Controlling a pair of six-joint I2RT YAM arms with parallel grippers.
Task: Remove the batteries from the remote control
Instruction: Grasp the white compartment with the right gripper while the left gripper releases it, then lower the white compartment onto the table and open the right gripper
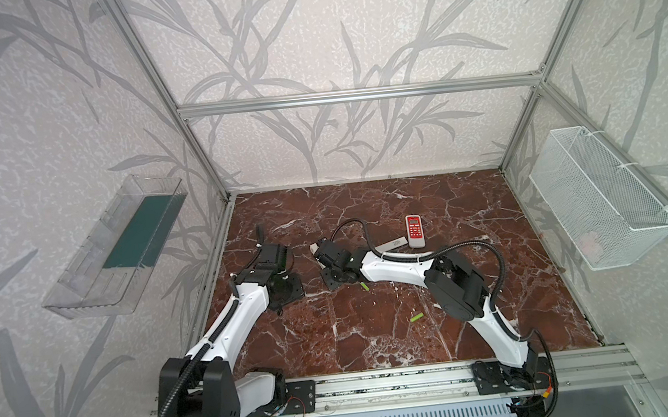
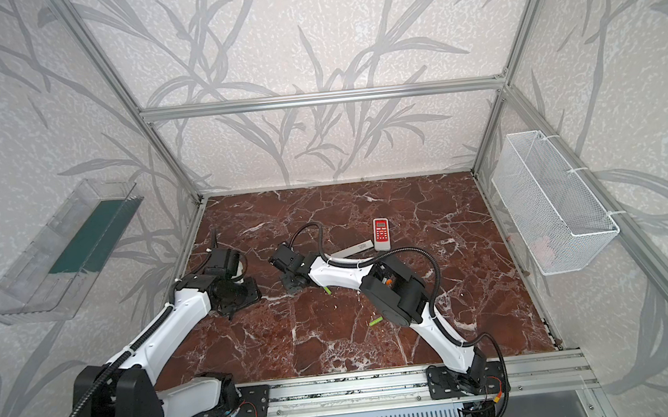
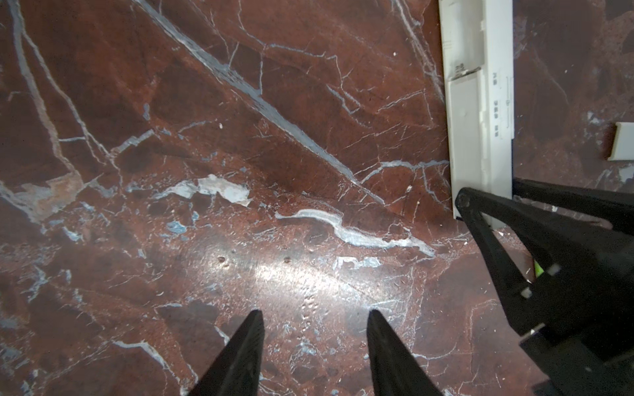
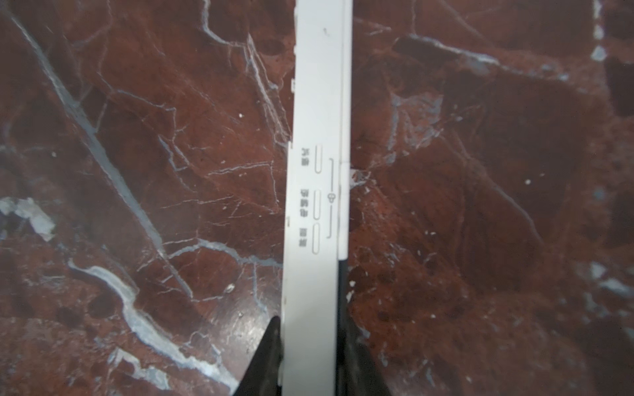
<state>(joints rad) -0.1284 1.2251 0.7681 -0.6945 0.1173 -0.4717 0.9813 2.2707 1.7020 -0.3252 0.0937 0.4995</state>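
Observation:
A long white remote control [image 4: 319,171] stands on its narrow edge on the red marble table, and my right gripper [image 4: 310,319] is shut on its near end, a finger pressed to each side. In the top left view its far end [image 1: 390,246] [image 2: 359,249] shows just beyond the right gripper. Two lime-green batteries lie loose on the marble, one by the right forearm [image 1: 365,286] [image 2: 327,289] and one nearer the front [image 1: 416,317] [image 2: 375,321]. My left gripper [image 3: 315,312] hangs open over bare marble, left of the remote [image 3: 480,103], holding nothing.
A red-and-white remote [image 1: 417,230] lies well to the right of the white one. A small white piece [image 3: 622,145] lies past it in the left wrist view. A clear tray [image 1: 114,247] hangs on the left wall, a white mesh basket [image 1: 603,200] on the right wall.

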